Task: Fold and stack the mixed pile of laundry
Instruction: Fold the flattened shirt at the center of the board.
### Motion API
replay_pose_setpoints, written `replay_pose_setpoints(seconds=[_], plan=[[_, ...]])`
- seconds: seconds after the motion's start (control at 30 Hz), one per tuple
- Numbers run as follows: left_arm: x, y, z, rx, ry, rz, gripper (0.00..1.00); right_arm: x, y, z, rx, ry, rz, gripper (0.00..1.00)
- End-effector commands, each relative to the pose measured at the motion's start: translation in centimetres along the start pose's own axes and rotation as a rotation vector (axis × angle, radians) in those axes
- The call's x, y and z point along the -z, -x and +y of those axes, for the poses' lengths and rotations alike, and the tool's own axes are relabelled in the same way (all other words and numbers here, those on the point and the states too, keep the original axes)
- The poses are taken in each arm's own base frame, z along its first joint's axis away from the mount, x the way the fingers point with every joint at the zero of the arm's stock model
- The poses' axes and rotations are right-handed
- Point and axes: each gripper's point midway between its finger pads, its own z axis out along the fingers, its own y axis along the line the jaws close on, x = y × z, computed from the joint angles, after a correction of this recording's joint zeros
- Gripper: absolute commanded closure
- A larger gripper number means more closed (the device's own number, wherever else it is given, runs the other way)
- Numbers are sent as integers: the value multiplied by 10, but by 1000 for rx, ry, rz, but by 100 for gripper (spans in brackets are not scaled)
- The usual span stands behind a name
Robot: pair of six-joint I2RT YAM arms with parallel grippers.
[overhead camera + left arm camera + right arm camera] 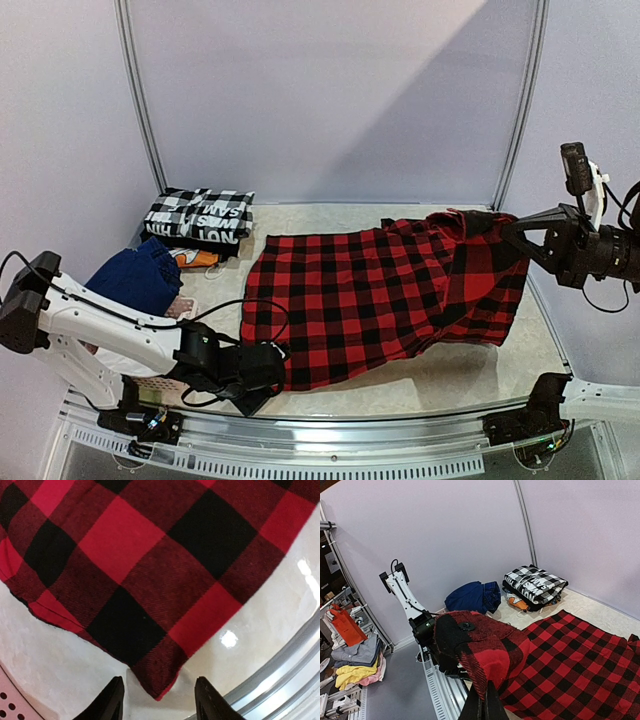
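Observation:
The red-and-black plaid shirt [380, 290] lies spread across the middle of the table. My left gripper [262, 385] stands open at its near-left corner. In the left wrist view that corner [155, 680] lies flat on the table between the parted fingers of the left gripper [159, 681], touched by neither. My right gripper [512, 232] is shut on the shirt's far-right end and holds that part lifted. In the right wrist view the cloth [485, 645] bunches over the right gripper [487, 692]. A folded black-and-white checked piece [200, 215] and a navy piece [140, 275] lie at the back left.
An orange item [197, 258] sits between the folded stack and the navy piece. The pink lattice basket [7, 705] is by the left arm. The metal front rail [350, 425] borders the table. Off the table, a clothes heap [355, 665] lies on the left.

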Motion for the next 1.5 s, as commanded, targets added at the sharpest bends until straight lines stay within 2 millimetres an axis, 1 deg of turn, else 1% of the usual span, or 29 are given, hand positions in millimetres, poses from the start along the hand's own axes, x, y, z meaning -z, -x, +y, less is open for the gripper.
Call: replay_pose_setpoints(seconds=[0.0, 0.17, 0.33, 0.37, 0.47, 0.53, 0.57, 0.63, 0.77, 0.9, 0.93, 1.03, 1.27, 1.47], plan=[[-1, 1, -16, -86, -23, -4, 51, 3, 2, -1, 8, -11, -9, 100], [-8, 4, -16, -111, 7, 3, 58, 4, 1, 0, 9, -8, -9, 100], [-4, 11, -8, -116, 56, -22, 68, 4, 0, -1, 9, -11, -8, 100], [-3, 12, -8, -117, 61, -26, 73, 4, 0, -1, 9, -11, -7, 100], [0, 14, -6, -125, 69, -31, 92, 4, 0, -2, 13, -18, -9, 100], [4, 16, -6, -135, 68, -31, 98, 4, 2, -2, 16, -23, -13, 100], [5, 16, -6, -140, 69, -29, 100, 5, 3, -3, 17, -29, -17, 100], [11, 19, 1, -141, 104, -25, 100, 4, 7, -8, 19, -63, -23, 100], [22, 32, 10, -122, 145, -44, 100, 3, 17, -33, 15, -206, -56, 100], [32, 45, 16, -78, 136, -76, 100, -7, 20, -53, 12, -298, -61, 100], [34, 48, 19, -64, 132, -82, 100, -11, 21, -61, 13, -342, -60, 100], [36, 53, 27, -32, 127, -87, 100, -19, 26, -73, 34, -399, -64, 100], [34, 64, 43, 44, 115, -106, 100, -33, 54, -90, 165, -501, -99, 100], [32, 74, 57, 83, 121, -119, 100, -42, 78, -90, 260, -518, -147, 100]])
